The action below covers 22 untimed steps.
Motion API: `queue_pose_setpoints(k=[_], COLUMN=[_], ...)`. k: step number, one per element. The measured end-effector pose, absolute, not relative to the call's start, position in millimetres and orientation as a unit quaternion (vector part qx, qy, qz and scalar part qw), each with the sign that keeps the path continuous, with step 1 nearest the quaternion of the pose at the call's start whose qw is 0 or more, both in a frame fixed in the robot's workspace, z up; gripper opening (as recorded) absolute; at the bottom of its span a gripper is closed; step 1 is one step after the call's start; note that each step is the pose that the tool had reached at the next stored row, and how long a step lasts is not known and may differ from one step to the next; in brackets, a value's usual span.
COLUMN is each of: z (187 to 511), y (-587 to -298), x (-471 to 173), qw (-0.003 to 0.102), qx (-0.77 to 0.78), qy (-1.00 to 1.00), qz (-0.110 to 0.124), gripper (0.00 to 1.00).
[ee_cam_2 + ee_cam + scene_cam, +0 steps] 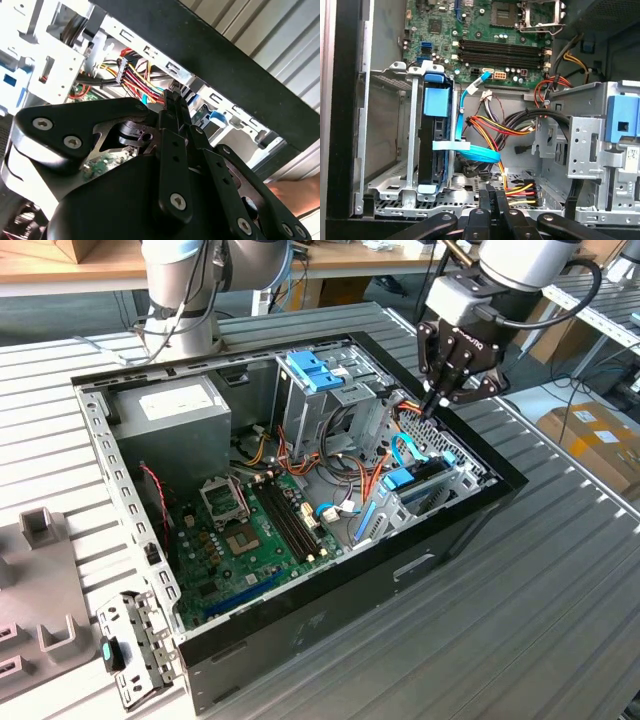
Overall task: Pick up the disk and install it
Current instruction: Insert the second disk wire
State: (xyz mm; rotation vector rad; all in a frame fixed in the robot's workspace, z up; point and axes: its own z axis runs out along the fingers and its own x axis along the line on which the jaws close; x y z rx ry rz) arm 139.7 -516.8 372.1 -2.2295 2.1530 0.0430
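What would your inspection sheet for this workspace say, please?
Surface: slatted metal table, bearing an open computer case.
Job's things: disk stands on edge in the drive cage, blue carrier around it.
Clutter: loose metal bracket beside the case.
Grippers: gripper shut, most likely on something, above the case's cables.
Cables: blue data cable and red-yellow wires by the disk.
Surroundings: cardboard box at the exterior view's right.

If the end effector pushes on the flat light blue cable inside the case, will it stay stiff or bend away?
Probably it bends away. The light blue cable is a thin flat ribbon that already curves and folds in the first wrist view, so it looks floppy. It seems light, and where its ends attach is hard to see, so a push would likely swing it, not move the disk beside it.
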Motion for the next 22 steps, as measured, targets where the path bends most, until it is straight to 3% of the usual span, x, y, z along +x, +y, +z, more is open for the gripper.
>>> queue_pose_setpoints(k=[7, 22], z=[372.0, 371.0], y=[-517.7, -547.1], x=[139.6, 131.5], qw=[0.022, 0.031], qx=[-0.717, -0.717], qy=[0.697, 0.696], qz=[0.015, 0.023], gripper=[0.16, 0.16])
